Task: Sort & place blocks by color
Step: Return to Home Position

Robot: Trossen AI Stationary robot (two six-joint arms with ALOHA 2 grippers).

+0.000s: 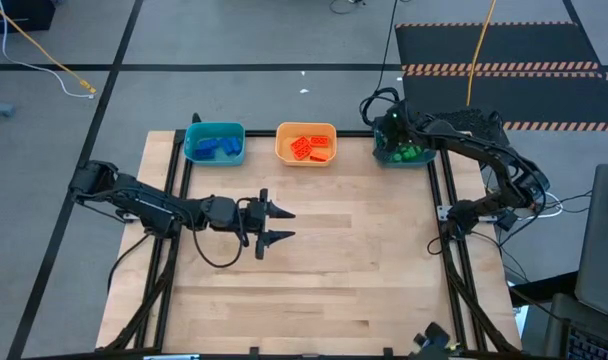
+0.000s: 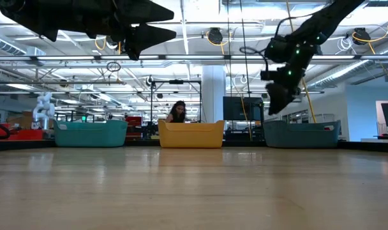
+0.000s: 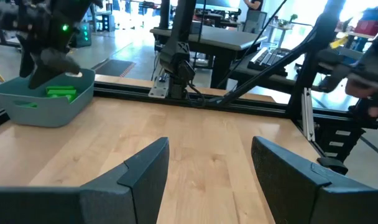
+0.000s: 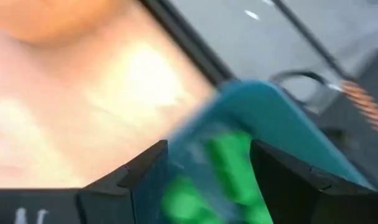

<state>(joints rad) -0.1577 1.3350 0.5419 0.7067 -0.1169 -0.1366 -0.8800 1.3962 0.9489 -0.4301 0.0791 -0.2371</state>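
Three trays stand along the table's far edge. The left teal tray (image 1: 190,146) holds blue blocks (image 1: 216,147). In the orange tray (image 1: 281,146) lie orange-red blocks (image 1: 311,148), and the right dark teal tray (image 1: 383,156) holds green blocks (image 1: 410,153). My right gripper (image 1: 394,136) hangs open above the right tray, tipped down, and its wrist view shows the green blocks (image 4: 229,163) lying in the tray below its fingers. My left gripper (image 1: 289,225) stands open and level over the middle of the table, with nothing between its fingers.
Bare wood (image 1: 364,270) spreads across the middle and near part of the table. Black frame rails (image 1: 446,200) run along its left and right edges. A person (image 2: 178,112) sits far behind the trays in the low view.
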